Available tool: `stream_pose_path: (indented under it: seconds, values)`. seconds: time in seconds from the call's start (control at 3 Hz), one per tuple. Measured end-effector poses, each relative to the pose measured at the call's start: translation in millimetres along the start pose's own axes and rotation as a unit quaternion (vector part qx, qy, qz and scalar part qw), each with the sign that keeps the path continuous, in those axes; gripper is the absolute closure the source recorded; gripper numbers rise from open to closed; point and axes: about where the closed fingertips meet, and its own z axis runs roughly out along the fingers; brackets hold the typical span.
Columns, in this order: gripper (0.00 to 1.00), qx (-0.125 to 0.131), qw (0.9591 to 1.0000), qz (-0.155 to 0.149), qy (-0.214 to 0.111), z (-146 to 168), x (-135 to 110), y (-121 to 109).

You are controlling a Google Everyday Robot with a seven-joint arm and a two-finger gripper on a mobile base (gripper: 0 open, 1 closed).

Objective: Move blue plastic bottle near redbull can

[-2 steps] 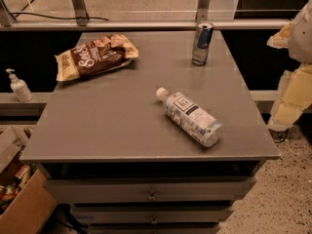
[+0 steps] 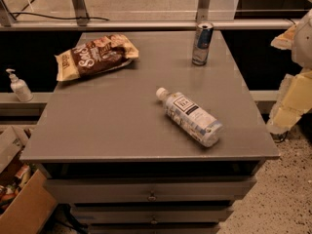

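Camera view had the blue plastic bottle (image 2: pixel 189 116) lying on its side a little right of the frame's centre, with its white cap aimed toward the upper left and its base toward the lower right. Nothing was touching it. The redbull can (image 2: pixel 202 43) stood upright near the desk's far edge, in the upper middle of the frame, well apart from the bottle with bare grey top between them. By my reckoning the job had not really begun: the bottle had yet to be grasped, carried up the desk (image 2: pixel 107 126) and set down beside the can. The hand (image 2: pixel 291 99) hung at the far right edge of the frame, off the side of the desk, a pale shape clear of both things. Whether it was open or closed I could not tell. A brown snack bag (image 2: pixel 95 55) lay at the upper left of the desktop, and a small white pump bottle (image 2: pixel 18 86) stood on a ledge at the left edge. Neither looked to be in the way.
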Motion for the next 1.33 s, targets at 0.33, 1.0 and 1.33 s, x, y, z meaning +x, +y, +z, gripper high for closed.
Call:
stream_pose_path:
  seconds: [0.33, 1.0, 1.33]
  values:
    - [0.0, 0.011, 0.9994, 0.025, -0.022, 16.8, -7.2, 6.0]
    - [0.0, -0.017, 0.9963, 0.062, -0.057, 54.7, -34.6, 25.5]
    - [0.0, -0.037, 0.9944, 0.074, -0.066, 70.7, -43.4, 36.0]
